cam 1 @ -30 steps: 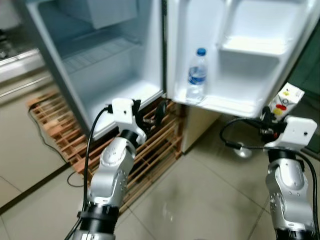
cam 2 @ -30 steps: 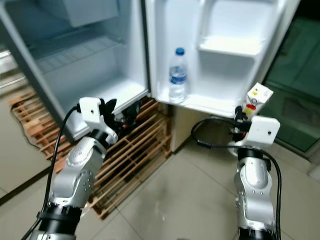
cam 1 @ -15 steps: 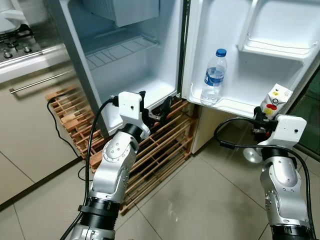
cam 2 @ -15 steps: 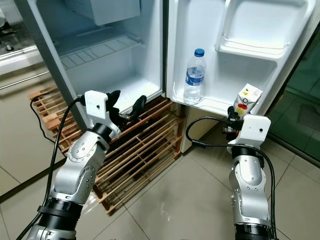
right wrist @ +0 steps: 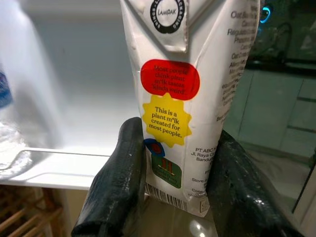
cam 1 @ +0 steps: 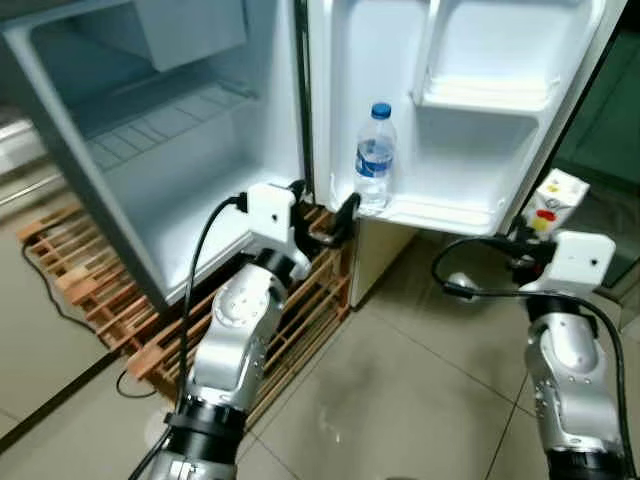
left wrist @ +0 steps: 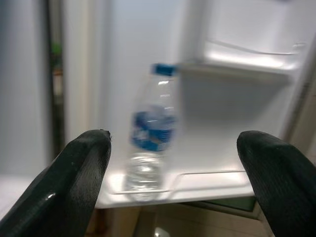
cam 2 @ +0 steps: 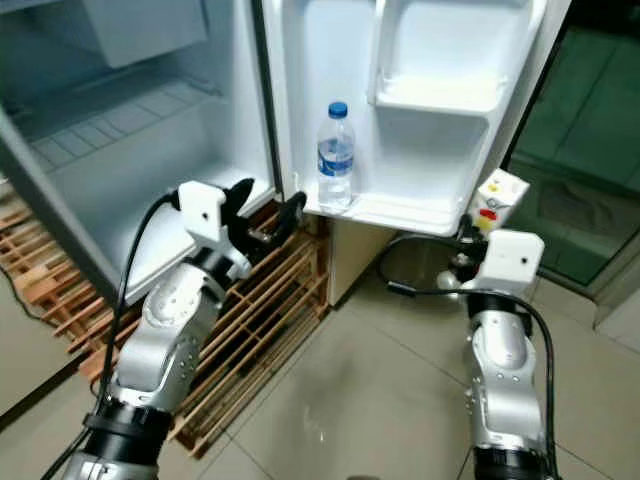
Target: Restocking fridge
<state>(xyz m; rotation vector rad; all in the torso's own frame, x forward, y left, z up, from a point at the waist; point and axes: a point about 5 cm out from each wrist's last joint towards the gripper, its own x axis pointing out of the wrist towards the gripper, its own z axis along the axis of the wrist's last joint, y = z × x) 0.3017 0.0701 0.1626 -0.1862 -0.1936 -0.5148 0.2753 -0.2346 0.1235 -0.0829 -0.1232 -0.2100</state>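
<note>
Milk carton (right wrist: 173, 98) gripped upright in right claw (right wrist: 173, 190), just right of the open fridge door (cam 1: 450, 110); carry-to-shelf step in hand.
Left claw (left wrist: 173, 163) spread wide, empty, facing water bottle (cam 1: 374, 157) on lower door shelf (cam 1: 440, 212). Next, probably: lift carton over shelf rail, set down beside bottle, clear of it.

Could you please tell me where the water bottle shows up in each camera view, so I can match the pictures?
Left eye view: water bottle in the bottom door shelf, centre.
Right eye view: same shelf, left of centre.
Left wrist view: between the left gripper's fingers, blurred.
Right wrist view: sliver at the edge.
Shared landmark: the door shelf.
</note>
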